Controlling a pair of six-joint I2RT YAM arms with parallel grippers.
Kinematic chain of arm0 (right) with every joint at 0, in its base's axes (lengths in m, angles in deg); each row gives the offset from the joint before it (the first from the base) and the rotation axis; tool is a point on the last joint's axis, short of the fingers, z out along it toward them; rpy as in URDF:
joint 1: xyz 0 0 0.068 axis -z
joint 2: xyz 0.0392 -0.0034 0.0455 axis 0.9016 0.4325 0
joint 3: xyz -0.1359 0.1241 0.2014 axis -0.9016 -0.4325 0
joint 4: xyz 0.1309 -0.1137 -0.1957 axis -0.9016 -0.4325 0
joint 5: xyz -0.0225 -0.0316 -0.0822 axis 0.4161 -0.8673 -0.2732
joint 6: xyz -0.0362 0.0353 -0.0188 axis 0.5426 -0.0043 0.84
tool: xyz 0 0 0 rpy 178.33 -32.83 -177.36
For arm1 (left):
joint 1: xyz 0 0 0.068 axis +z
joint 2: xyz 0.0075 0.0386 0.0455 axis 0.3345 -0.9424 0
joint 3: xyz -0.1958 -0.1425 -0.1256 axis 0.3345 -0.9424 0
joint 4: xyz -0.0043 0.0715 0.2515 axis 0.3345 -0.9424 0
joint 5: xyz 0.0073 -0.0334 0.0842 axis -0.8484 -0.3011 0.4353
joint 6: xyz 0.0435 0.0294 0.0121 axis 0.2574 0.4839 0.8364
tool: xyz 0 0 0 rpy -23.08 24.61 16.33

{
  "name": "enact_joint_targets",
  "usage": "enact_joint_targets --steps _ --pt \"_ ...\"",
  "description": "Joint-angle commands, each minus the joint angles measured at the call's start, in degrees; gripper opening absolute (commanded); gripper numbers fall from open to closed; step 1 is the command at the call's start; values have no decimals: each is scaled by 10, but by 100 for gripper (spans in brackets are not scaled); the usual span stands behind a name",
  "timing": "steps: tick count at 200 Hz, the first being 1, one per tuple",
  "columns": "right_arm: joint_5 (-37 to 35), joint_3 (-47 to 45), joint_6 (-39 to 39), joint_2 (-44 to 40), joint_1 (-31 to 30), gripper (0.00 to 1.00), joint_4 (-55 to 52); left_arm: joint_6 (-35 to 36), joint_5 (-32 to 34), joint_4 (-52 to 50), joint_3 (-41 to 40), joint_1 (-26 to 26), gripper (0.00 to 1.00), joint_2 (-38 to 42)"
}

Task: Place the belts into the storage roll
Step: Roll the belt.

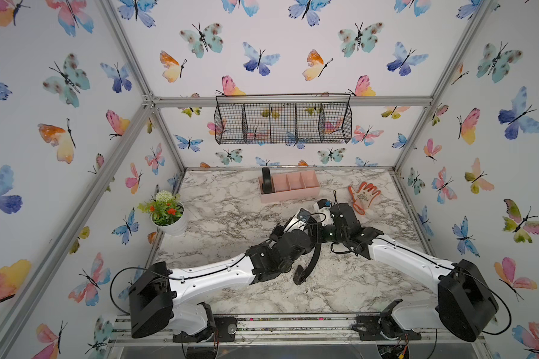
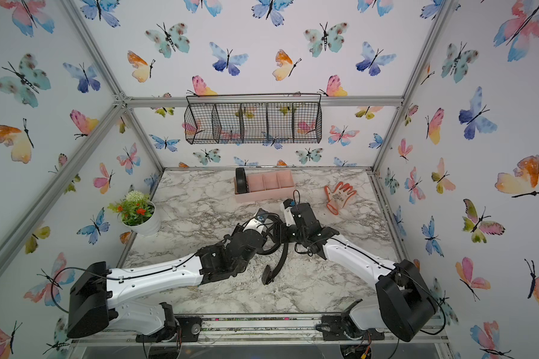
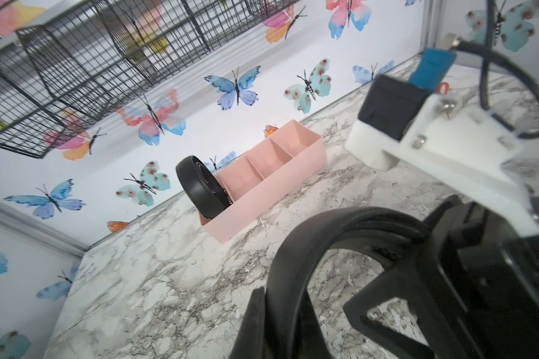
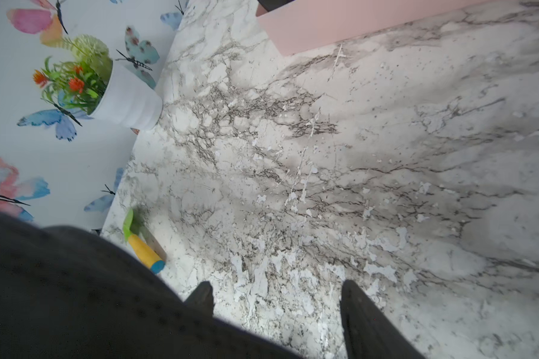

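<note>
Left gripper (image 3: 293,326) is clamped on a looped belt (image 1: 311,264) mid-worktop (image 1: 231,217), tail trailing toward the near edge. Right gripper (image 4: 277,289) is just beside it, jaws apart, empty. The other belt (image 1: 266,181) sits coiled upright in the storage roll (image 1: 293,194), in its left end compartment. Glove (image 1: 363,194) to the roll's right, flower pot (image 1: 168,217) well left.

Black wire basket (image 1: 283,122) on back wall. White flower pot (image 1: 168,217) at marble table (image 1: 218,214) left edge — green-yellow toy tool (image 4: 143,245) along same edge. Orange-white glove (image 1: 363,192) lies right.

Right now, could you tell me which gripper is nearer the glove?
Right. The right gripper sits toward the glove; the left gripper, shut on a belt, is beyond it.
</note>
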Motion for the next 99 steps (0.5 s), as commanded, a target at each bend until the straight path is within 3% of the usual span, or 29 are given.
enact_joint_targets --steps 1,53,99 --pt "37 -7 -75 -11 3 64 12 -18 103 14 32 -3 0 -28" --pt "36 -18 -119 -54 -1 64 -11 -4 136 46 64 -3 0 -81" --pt "41 -39 -144 -58 -1 66 5 -4 119 108 43 -4 0 -63"
